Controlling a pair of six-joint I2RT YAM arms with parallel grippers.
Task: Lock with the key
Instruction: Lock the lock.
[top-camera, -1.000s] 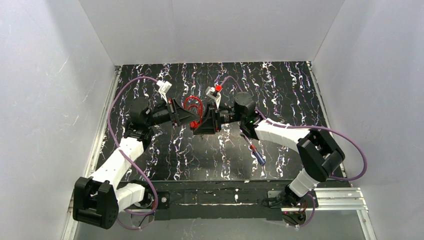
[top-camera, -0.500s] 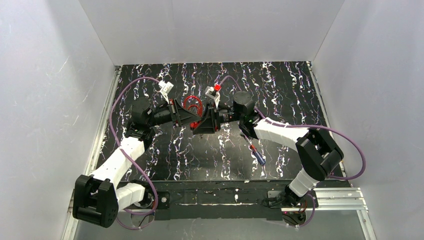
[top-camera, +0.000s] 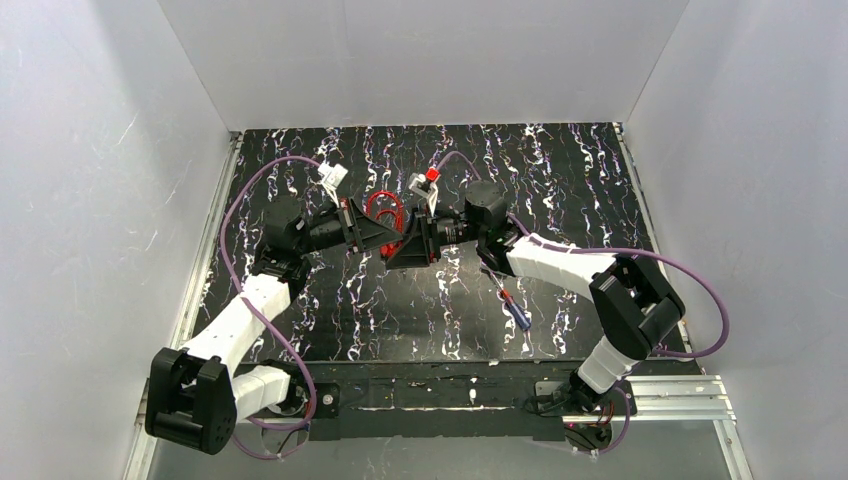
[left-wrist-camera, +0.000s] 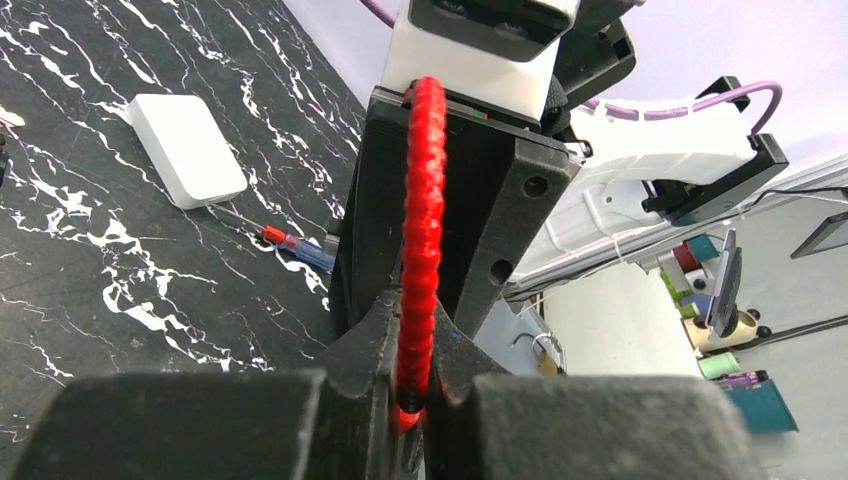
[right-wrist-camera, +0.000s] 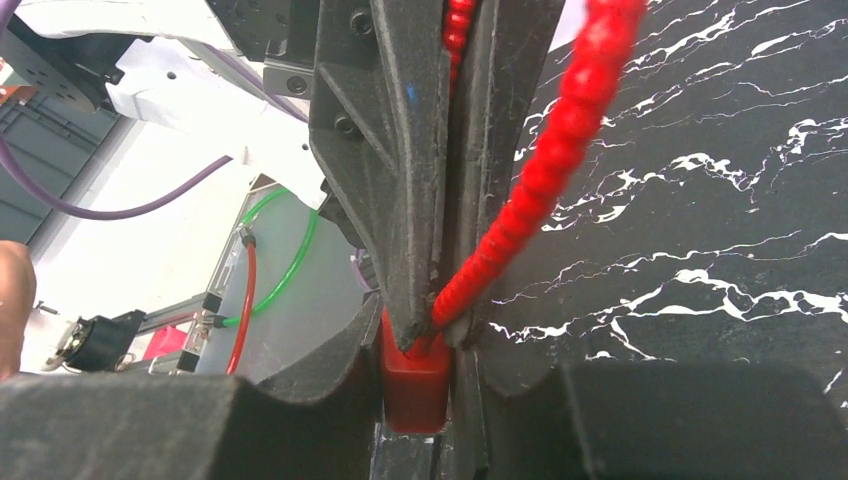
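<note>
A red cable lock hangs above the middle of the table between both arms. Its ribbed red cable (top-camera: 385, 212) loops up behind the grippers. My left gripper (top-camera: 388, 243) is shut on the cable's end (left-wrist-camera: 422, 220), which is pinched between its fingertips (left-wrist-camera: 418, 340). My right gripper (top-camera: 412, 250) faces it and is shut on the red lock body (right-wrist-camera: 415, 385). The left gripper's fingers (right-wrist-camera: 400, 180) press down onto the top of that body, where the cable (right-wrist-camera: 560, 150) enters. The key is hidden.
A screwdriver with a red and blue handle (top-camera: 515, 310) lies on the black marbled table (top-camera: 560, 190), just under the right forearm. A flat white box (left-wrist-camera: 188, 150) lies beyond it in the left wrist view. White walls enclose three sides.
My left gripper has closed on the red cable's end. Both arms have stayed almost where they were, the right wrist shifting slightly left.
</note>
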